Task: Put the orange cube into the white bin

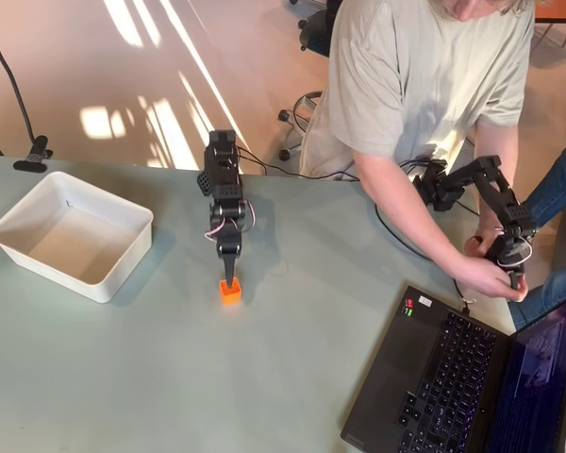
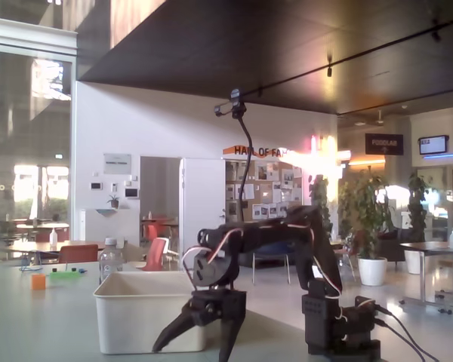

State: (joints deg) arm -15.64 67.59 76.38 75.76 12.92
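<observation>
On the pale green table [image 1: 151,377], spread fingers of the gripper [image 1: 229,279] hover above the orange cube [image 1: 230,292]; the white bin [image 1: 123,255] sits left.

A pale grey-green table [image 1: 170,377] carried everything. On it in the overhead view, the white bin [image 1: 71,236] sat at nine o'clock, the orange cube [image 1: 230,292] near the centre, the arm's black base [image 1: 224,160] at twelve, and an open laptop [image 1: 453,377] at four o'clock.
</observation>
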